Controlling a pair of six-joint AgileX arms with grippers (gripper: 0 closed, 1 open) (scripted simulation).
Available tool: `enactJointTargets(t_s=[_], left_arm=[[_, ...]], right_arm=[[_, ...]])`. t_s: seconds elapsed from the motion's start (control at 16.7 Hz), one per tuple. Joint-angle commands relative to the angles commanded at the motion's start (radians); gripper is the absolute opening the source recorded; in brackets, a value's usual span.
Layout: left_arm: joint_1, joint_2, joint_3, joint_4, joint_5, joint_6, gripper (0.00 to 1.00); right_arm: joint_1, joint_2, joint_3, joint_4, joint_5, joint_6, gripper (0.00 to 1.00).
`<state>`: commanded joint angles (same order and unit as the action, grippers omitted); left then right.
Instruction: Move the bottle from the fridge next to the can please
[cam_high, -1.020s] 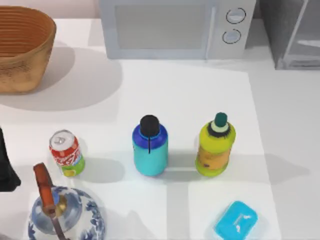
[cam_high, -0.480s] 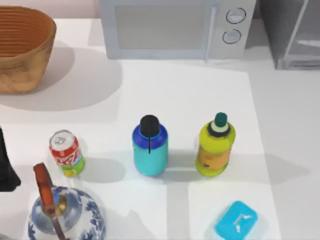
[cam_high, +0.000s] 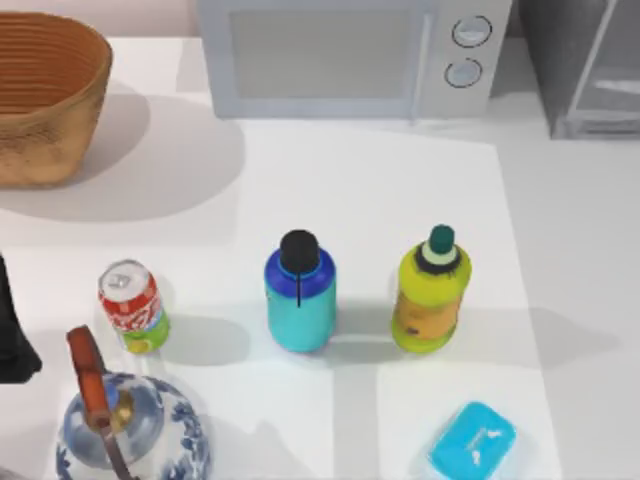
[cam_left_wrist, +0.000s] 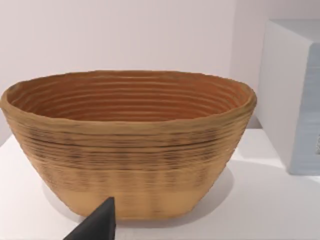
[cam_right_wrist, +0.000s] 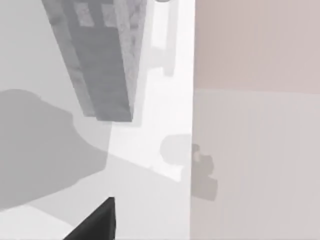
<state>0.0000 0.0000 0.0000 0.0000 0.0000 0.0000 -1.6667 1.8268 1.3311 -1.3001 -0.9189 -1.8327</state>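
Left gripper (cam_high: 12, 335) is seen parked at the table's (cam_high: 400, 190) left edge, finger state indeterminable; the bottle (cam_high: 300, 295) stands upright on the white surface, between the can (cam_high: 132, 306) and the yellow-green bottle (cam_high: 431, 292); the fridge (cam_high: 585, 65) is placed at the back right.

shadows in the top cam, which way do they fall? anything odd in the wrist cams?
Top view: shadows fall to the right of the can, the teal bottle and the yellow-green bottle, soft-edged; the basket casts a broad one too. Left wrist view: a faint shadow under the basket. Right wrist view: a large grey shadow on the table beside the fridge.
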Motion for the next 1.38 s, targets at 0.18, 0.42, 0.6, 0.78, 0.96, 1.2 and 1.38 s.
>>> enactJointTargets(t_s=[0.18,0.42,0.6,0.78,0.96,1.2,1.38], left_arm=[[0.000,0.000,0.000,0.000,0.000,0.000,1.00],[0.000,0.000,0.000,0.000,0.000,0.000,1.00],[0.000,0.000,0.000,0.000,0.000,0.000,1.00],[0.000,0.000,0.000,0.000,0.000,0.000,1.00],[0.000,0.000,0.000,0.000,0.000,0.000,1.00],[0.000,0.000,0.000,0.000,0.000,0.000,1.00],[0.000,0.000,0.000,0.000,0.000,0.000,1.00]], right_arm=[[0.139,0.004,-0.005,0.189,0.032,0.232,1.00],[0.354,0.009,-0.014,0.479,0.082,0.602,1.00],[0.510,0.011,-0.021,0.696,0.116,0.867,1.00],[0.641,0.010,-0.026,0.873,0.141,1.066,1.00],[0.721,0.008,-0.029,0.977,0.155,1.172,1.00],[0.736,0.006,-0.029,0.995,0.157,1.190,1.00],[0.727,0.001,-0.037,0.999,0.157,1.189,1.00]])
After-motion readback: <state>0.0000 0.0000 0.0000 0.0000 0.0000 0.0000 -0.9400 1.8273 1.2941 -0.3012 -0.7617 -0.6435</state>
